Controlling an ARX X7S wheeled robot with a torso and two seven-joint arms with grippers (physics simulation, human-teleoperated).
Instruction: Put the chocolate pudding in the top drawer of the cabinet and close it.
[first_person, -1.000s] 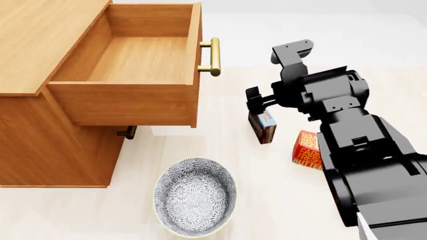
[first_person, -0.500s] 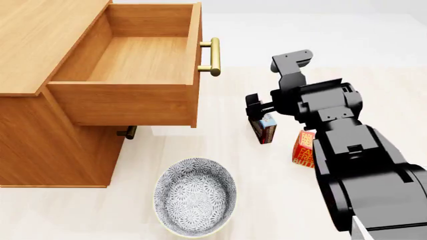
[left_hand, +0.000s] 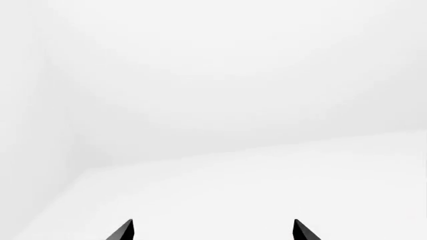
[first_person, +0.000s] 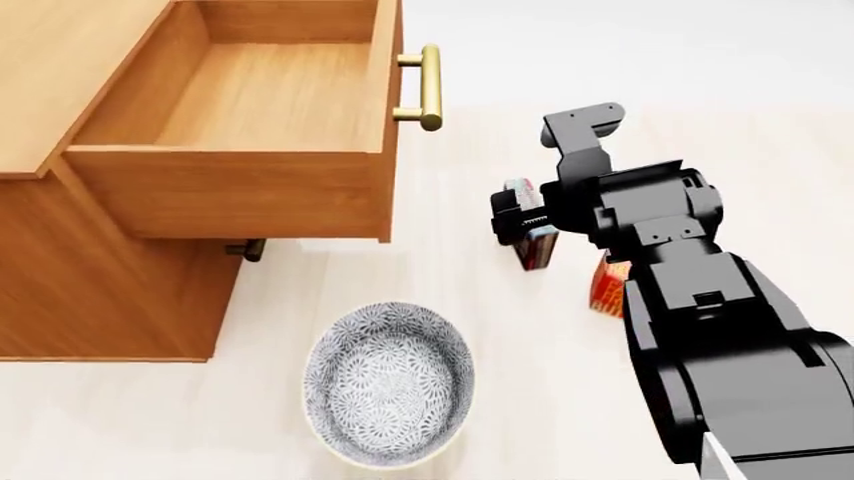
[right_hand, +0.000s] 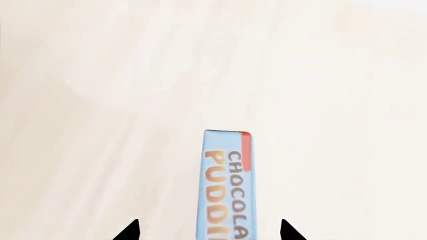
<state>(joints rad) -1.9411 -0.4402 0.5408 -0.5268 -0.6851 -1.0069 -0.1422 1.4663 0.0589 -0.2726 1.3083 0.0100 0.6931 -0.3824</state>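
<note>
Item: right gripper (first_person: 518, 222). I am holding it over the chocolate pudding (first_person: 534, 243), fingers either side of the box. In the right wrist view the fingertips (right_hand: 131, 231) are standing apart with the pudding (right_hand: 226, 185) between them and a gap showing on both sides, so I am not yet clamping it.

Item: chocolate pudding. It is standing on edge on the floor, to the handle side of the top drawer (first_person: 260, 100), well apart from it.

Change: half a second ago my gripper was sitting higher on the box; now I am coming down around it, and the head view is shifting slightly too. I judge the grasp is nearly ready.

Item: top drawer. It is standing pulled out of the cabinet (first_person: 80, 290), its wood interior bare.

Item: left gripper (left_hand: 212, 231). Its tips are spread, holding nothing.

Item: patterned bowl (first_person: 387, 398), in front of the drawer.
</note>
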